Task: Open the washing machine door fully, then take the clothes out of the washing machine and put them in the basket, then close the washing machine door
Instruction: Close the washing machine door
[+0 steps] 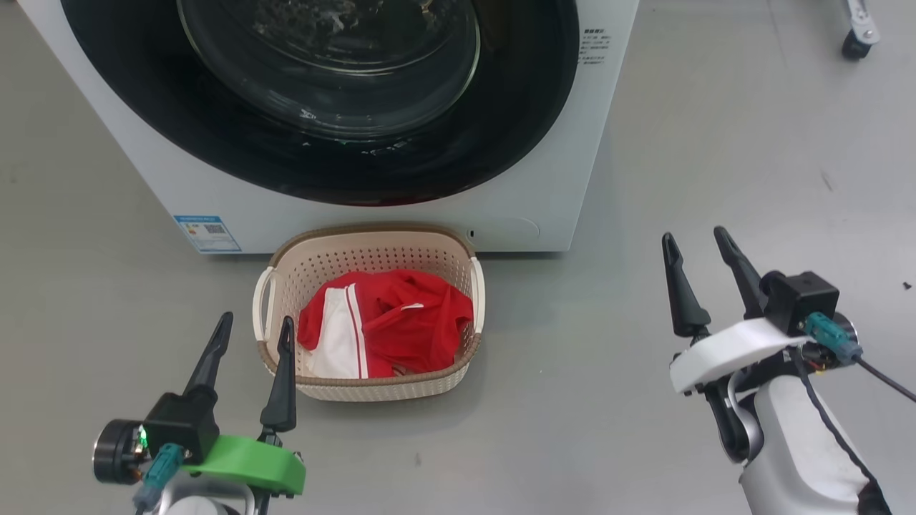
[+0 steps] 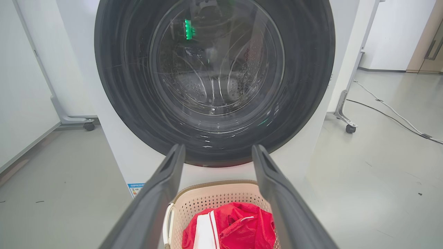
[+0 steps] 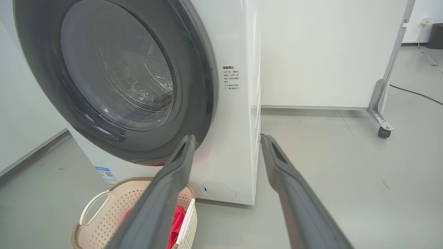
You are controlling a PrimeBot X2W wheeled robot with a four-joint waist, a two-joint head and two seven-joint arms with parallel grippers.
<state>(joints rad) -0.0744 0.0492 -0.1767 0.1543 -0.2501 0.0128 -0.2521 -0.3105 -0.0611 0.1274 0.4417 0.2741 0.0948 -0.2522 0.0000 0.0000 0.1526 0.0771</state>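
Head view looks down on the washing machine [image 1: 597, 143] with the washing machine door [image 1: 515, 107] lying against its front. From the right wrist view the black rim seems to sit flush on the white face, so I judge it shut, though I cannot tell whether the latch has caught. The basket [image 1: 372, 232] stands on the floor [image 1: 715, 143] just before the machine, below the door. The clothes [image 1: 408, 315], red with white stripes, lie bundled inside it.

The left end effector [image 1: 257, 318] hangs beside the basket's left handle with its fingers spread and nothing between them. The right end effector [image 1: 693, 234] is well off to the right over bare floor, also spread and empty.

To my eye the last step, closing the door, is at its finish. What comes next asks little: perhaps a firm press on the rim to be sure of the latch, and keeping both arms clear of the basket.
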